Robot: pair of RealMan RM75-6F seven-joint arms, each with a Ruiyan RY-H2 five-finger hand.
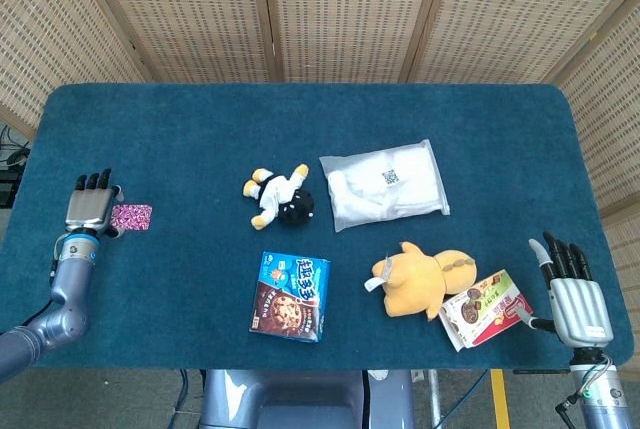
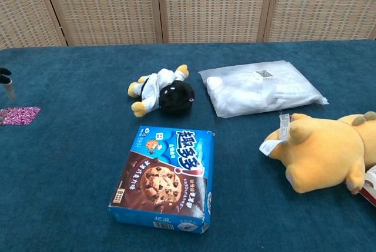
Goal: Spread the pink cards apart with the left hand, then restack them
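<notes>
The pink cards [image 1: 132, 216] lie as one flat stack on the blue cloth at the far left, also at the left edge of the chest view [image 2: 19, 115]. My left hand [image 1: 90, 205] is just left of the stack, fingers extended and together, its thumb side touching or nearly touching the cards' left edge; it holds nothing. In the chest view only a fingertip [image 2: 5, 79] of it shows. My right hand [image 1: 575, 289] hovers above the table's near right corner, fingers straight and empty.
A small black-and-white plush [image 1: 280, 196] lies mid-table, a white plastic bag [image 1: 385, 185] right of it. A blue cookie box [image 1: 291, 296], a yellow plush [image 1: 422, 281] and a red snack box [image 1: 488, 308] sit along the front.
</notes>
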